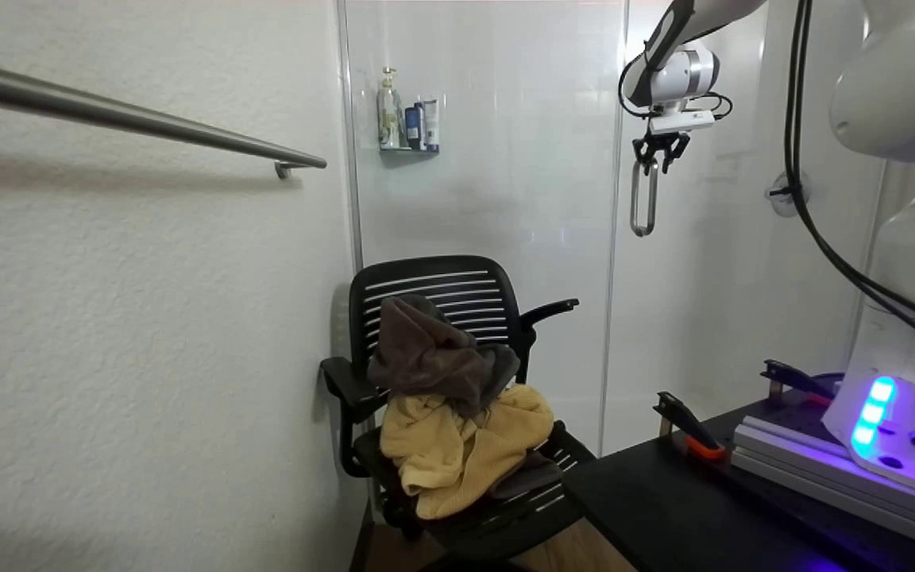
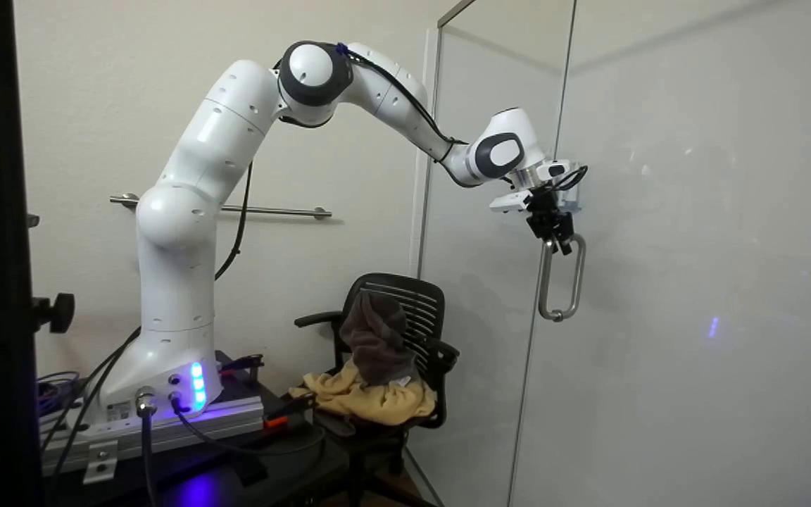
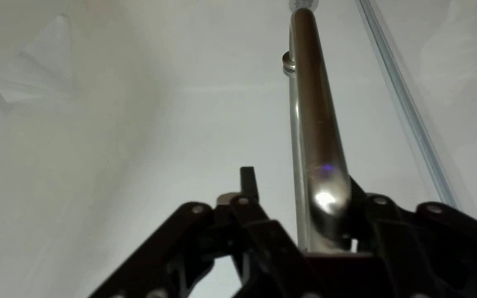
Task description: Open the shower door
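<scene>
The shower door (image 1: 692, 318) is a tall clear glass panel, also seen in an exterior view (image 2: 659, 394). Its edge lines up with the neighbouring glass panel along a vertical seam. The chrome loop handle (image 2: 543, 282) is upright on the door; it also shows in an exterior view (image 1: 652, 199). My gripper (image 2: 559, 248) points down at the top of the handle. In the wrist view the gripper (image 3: 302, 186) is open, with the handle bar (image 3: 319, 103) between its fingers. The bar lies close to the right finger, with a wide gap to the left finger. Contact cannot be told.
A black chair (image 1: 442, 274) holding yellow and brown cloths (image 2: 377, 394) stands before the fixed glass. The arm's black table (image 1: 624, 485) is at its base. A horizontal metal bar (image 1: 148, 115) is on the wall. A corner shelf holds bottles (image 1: 390, 111) behind the glass.
</scene>
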`<action>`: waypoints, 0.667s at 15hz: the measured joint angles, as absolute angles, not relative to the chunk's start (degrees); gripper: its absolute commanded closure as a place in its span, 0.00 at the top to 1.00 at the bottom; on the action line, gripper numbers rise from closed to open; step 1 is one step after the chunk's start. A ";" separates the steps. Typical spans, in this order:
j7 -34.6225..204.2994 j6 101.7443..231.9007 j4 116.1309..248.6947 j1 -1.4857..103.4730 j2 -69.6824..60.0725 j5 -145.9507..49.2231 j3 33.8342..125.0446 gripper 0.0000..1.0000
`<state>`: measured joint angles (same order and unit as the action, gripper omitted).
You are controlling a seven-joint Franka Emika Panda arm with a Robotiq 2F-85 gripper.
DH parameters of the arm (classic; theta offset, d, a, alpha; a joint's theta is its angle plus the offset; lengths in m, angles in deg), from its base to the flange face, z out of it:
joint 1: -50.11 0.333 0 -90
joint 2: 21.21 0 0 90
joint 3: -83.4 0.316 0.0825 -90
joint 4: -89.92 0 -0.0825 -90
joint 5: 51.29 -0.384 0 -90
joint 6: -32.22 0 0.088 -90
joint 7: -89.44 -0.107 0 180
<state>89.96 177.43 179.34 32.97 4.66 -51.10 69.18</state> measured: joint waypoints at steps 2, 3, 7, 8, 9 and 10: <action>89.11 177.43 179.34 33.36 4.66 -51.09 69.23 0.04; 88.40 177.39 179.34 33.62 4.65 -51.07 69.22 0.02; 85.51 176.78 179.29 34.68 4.67 -48.19 68.42 0.06; 83.47 176.20 179.19 35.46 4.69 -46.57 67.71 0.06; 80.96 175.36 179.05 36.49 4.73 -44.56 66.79 0.06; 77.96 174.36 178.89 37.82 4.82 -42.04 65.64 0.06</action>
